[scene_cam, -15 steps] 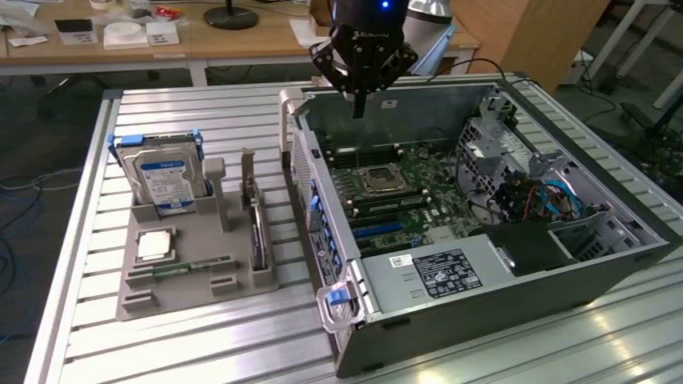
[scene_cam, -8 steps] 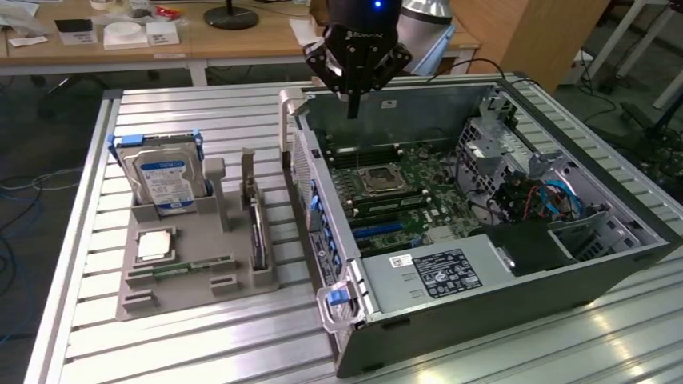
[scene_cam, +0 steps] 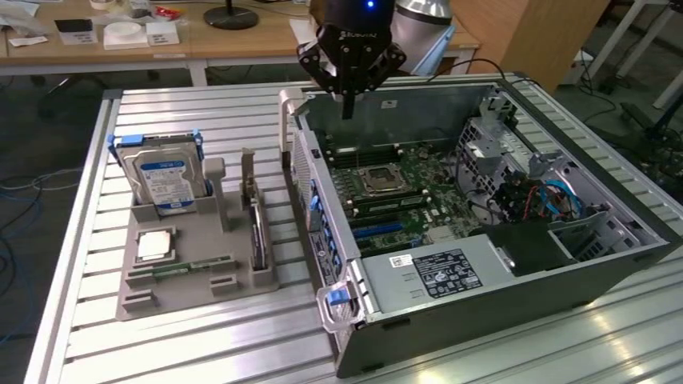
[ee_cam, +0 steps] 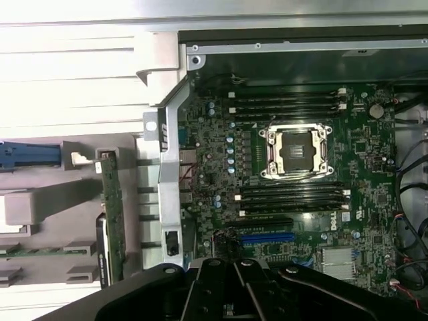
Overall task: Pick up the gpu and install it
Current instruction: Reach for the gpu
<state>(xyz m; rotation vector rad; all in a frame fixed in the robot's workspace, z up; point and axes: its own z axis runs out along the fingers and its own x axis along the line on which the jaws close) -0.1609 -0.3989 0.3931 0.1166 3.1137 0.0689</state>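
On the slatted tabletop [scene_cam: 192, 112], the gpu [scene_cam: 254, 220] stood on edge in the grey holder [scene_cam: 160, 300] at the exterior view's left of the open case [scene_cam: 481, 280], probably light, stiff and fragile, best gripped along its top edge, while the pincer [scene_cam: 347, 104] hung clenched and empty above the case's far wall.

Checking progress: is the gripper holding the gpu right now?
No, the gripper hangs shut and empty over the computer case; the gpu stands in the gray holder.
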